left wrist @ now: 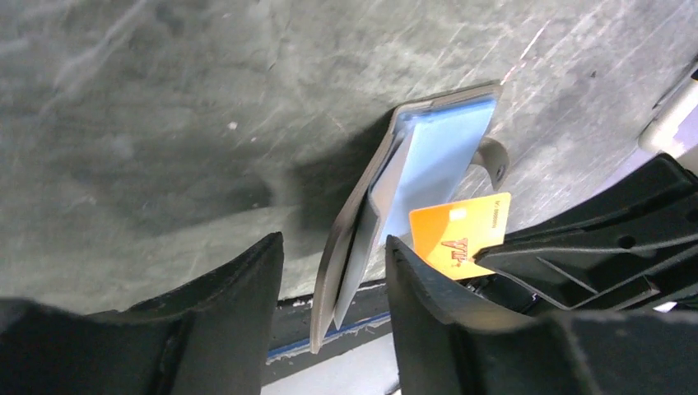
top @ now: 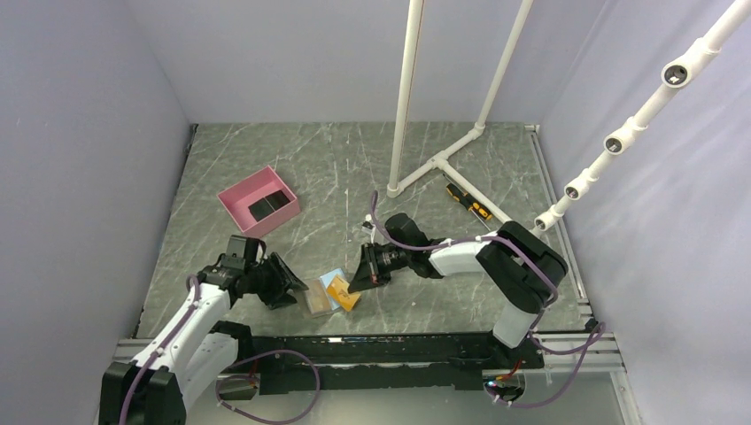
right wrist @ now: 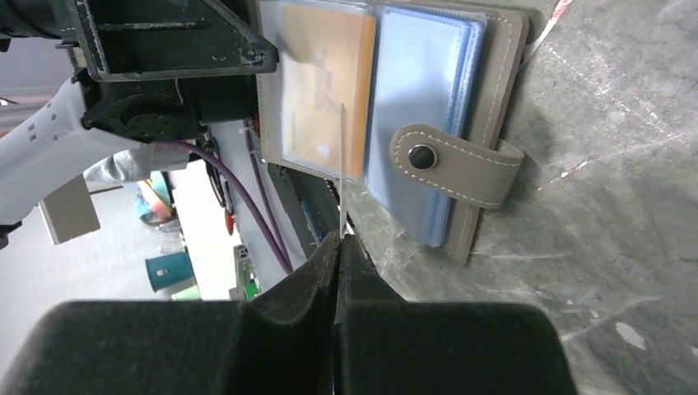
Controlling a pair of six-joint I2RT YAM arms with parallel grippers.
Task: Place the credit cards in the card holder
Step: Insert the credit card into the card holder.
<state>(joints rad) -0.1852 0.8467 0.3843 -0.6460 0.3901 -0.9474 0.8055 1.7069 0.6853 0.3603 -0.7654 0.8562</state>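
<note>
While right hand [right wrist: 337, 240] pinches orange card [left wrist: 457, 234], left hand [left wrist: 333, 243] gapes around card holder [left wrist: 436, 148].

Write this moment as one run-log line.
left gripper: open, astride card holder | right gripper: shut on orange card | stage: card at holder

Occlusions, unclear items
Lower edge of orange card [left wrist: 457, 234] hidden behind left gripper; its print blurred. Dark item [top: 268, 206] in pink box [top: 237, 199] too small to identify.

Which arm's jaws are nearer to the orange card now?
Right. The right jaws are shut on the orange card; the left jaws stand just beside it, open around the raised cover of the wallet.
</note>
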